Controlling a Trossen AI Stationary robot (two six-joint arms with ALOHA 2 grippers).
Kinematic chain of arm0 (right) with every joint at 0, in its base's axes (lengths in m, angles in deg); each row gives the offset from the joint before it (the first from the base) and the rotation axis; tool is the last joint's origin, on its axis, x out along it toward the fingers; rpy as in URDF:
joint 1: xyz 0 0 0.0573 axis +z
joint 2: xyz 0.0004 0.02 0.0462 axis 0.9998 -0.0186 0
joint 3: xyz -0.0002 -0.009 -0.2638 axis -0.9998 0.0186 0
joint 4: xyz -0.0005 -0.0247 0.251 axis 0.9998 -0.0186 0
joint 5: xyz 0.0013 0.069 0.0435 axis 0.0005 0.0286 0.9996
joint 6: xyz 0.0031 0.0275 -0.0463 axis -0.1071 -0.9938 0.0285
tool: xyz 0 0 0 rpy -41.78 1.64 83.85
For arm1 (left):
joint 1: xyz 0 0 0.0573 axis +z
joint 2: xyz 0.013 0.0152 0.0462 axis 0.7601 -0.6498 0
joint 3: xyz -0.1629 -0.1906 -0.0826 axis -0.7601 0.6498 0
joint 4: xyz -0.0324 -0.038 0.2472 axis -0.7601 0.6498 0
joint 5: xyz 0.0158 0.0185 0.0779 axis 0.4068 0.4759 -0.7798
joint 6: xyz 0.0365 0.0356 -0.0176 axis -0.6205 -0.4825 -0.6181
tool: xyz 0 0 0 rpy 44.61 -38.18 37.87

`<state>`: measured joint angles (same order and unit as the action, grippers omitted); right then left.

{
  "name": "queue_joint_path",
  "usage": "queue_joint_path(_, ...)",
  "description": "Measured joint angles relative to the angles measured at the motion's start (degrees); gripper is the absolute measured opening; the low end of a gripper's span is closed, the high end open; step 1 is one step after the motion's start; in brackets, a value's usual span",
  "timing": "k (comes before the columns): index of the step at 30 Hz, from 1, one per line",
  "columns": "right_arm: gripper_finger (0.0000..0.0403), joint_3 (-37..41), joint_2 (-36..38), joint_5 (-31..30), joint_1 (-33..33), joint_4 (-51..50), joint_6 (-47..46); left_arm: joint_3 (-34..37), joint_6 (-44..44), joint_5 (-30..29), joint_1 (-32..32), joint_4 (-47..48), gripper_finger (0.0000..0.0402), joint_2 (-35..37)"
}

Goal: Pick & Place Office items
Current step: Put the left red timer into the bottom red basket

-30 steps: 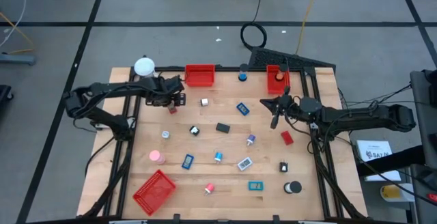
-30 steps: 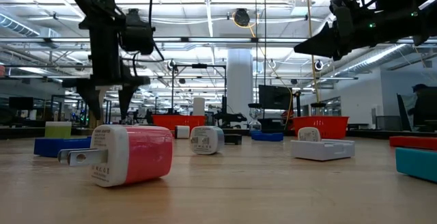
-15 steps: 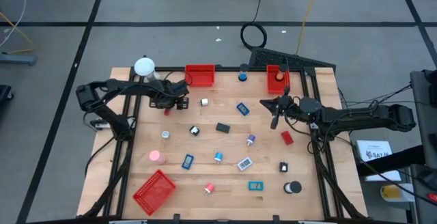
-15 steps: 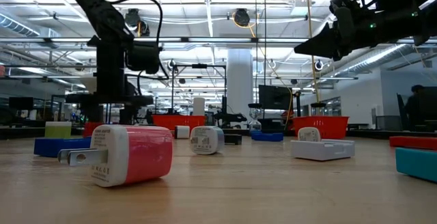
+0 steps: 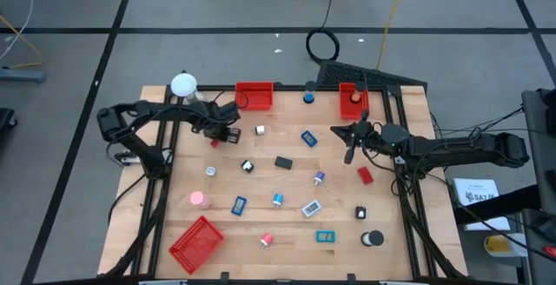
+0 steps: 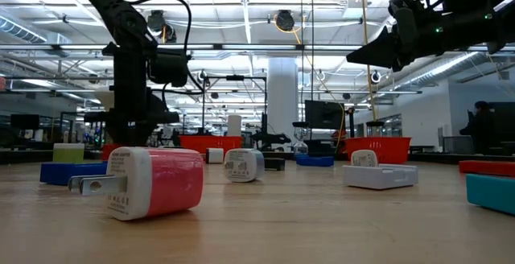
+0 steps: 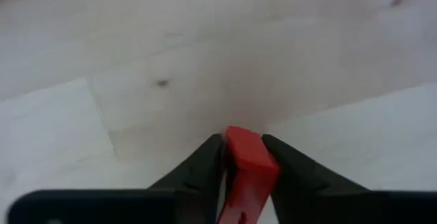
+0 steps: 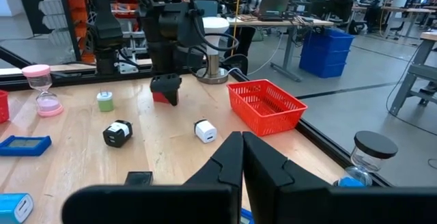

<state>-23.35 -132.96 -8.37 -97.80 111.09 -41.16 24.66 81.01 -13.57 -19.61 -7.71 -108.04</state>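
High view, left to right: the left arm reaches in over the wooden table (image 5: 287,233), and the left gripper (image 5: 219,135) sits low at the table's upper left, near the white-topped metal stand and a red tray (image 5: 254,95). The left wrist view shows its two fingers (image 7: 205,159) pressed against both sides of a small red piece (image 7: 247,166), which stands on edge on the wood between them. It looks like a stiff, light block with flat sides, so a squeeze across those sides, as here, should hold without crushing; smooth faces could slip if the grip is off-centre.

Across the middle of the table lie the other office items, well apart: a white plug (image 5: 260,130), a blue flat piece (image 5: 309,137), a black block (image 5: 283,162), a pink-capped hourglass (image 5: 199,200) and more. A second red tray (image 5: 196,242) lies tilted at the lower left.

At the right, the right gripper (image 5: 350,149) hangs above the table with its fingers together and empty, near another red piece (image 5: 365,175).

Hard to tell: what the red piece actually is, since the left wrist view cuts off its lower part. From above, the gripper hides most of it. The smallest items are too small to identify.
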Motion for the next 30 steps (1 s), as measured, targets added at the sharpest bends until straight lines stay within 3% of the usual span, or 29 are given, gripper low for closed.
queue_joint_path(4,0.0004,0.00,0.00,-0.02,-0.02,0.02,-0.02,-0.62,-3.56,0.38,-0.01,2.54,0.0055,0.66)
queue_joint_path(10,0.0004,0.00,0.00,-0.01,-0.02,0.36,-0.05,-4.68,-7.93,0.00,-1.39,6.99,0.0055,4.48)
queue_joint_path(14,0.0004,0.00,0.00,-0.02,-0.02,0.42,-0.24,-9.05,-8.92,0.77,-6.05,11.46,0.0059,8.85)
queue_joint_path(23,0.0004,0.00,0.02,-0.02,-0.02,0.22,-0.25,-20.99,-1.52,6.20,-27.25,16.00,0.0064,13.98)
queue_joint_path(30,0.0004,1.09,0.01,-0.01,-0.02,1.54,0.05,-25.09,12.83,4.02,-47.45,15.87,0.0065,14.02)
